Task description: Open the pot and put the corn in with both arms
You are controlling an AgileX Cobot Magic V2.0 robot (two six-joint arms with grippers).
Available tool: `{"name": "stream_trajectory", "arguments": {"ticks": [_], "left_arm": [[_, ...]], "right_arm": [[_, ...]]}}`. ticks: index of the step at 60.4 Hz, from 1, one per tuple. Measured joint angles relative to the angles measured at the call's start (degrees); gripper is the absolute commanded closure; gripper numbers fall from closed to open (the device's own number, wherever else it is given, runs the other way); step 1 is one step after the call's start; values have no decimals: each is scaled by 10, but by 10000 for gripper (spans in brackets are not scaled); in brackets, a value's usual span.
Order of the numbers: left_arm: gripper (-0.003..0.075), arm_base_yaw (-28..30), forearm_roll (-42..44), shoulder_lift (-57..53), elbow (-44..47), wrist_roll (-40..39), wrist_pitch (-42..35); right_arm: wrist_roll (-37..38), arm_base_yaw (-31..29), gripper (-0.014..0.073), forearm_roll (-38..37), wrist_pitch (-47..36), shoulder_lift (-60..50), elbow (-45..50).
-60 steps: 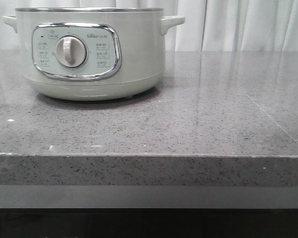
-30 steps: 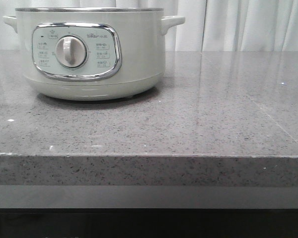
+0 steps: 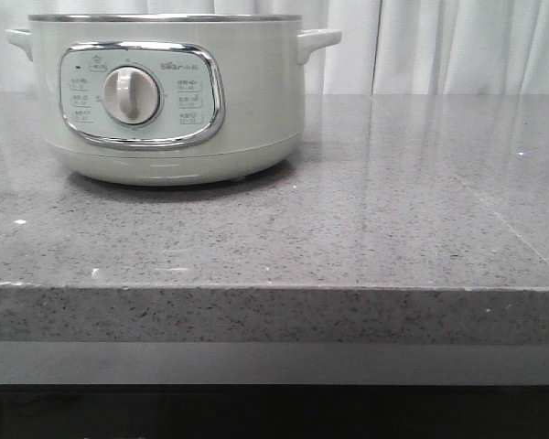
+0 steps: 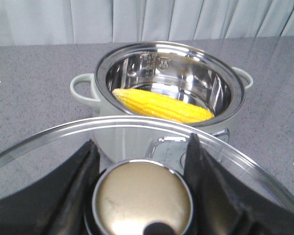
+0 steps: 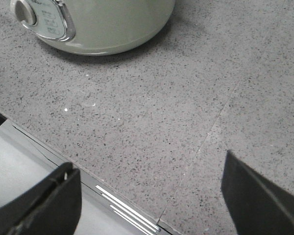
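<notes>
The pale cream-green pot (image 3: 169,96) stands at the back left of the grey stone counter, its dial facing the front. In the left wrist view the pot (image 4: 169,88) is open, and the yellow corn (image 4: 161,106) lies inside against its steel wall. My left gripper (image 4: 143,164) is shut on the round knob (image 4: 143,200) of the glass lid (image 4: 54,147), holding the lid above and in front of the pot. My right gripper (image 5: 149,196) is open and empty over the counter's front edge, to the right of the pot (image 5: 103,24). Neither gripper shows in the front view.
The grey speckled counter (image 3: 366,210) runs right of the pot to its front edge (image 3: 274,288). White curtains (image 3: 457,46) hang behind. A seam (image 5: 206,142) crosses the counter in the right wrist view.
</notes>
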Motion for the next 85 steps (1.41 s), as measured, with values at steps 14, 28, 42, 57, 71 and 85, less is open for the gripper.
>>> {"name": "stream_trajectory", "arguments": {"ticks": [14,28,42,57,71,85], "left_arm": [[533,0,0,23,0,0,-87],[534,-30,0,130,-54,0,-138],[534,-74,9,270,-121,0,-209],[534,-83,31,422,-222,0,-255],[533,-83,31,513,-292,0,-271],[534,-79,18,572,-311,0,-276]], "right_arm": [[0,0,-8,0,0,0,0],[0,0,-8,0,0,0,0],[0,0,-8,0,0,0,0],[0,0,-8,0,0,0,0],[0,0,-8,0,0,0,0],[0,0,-8,0,0,0,0]]}}
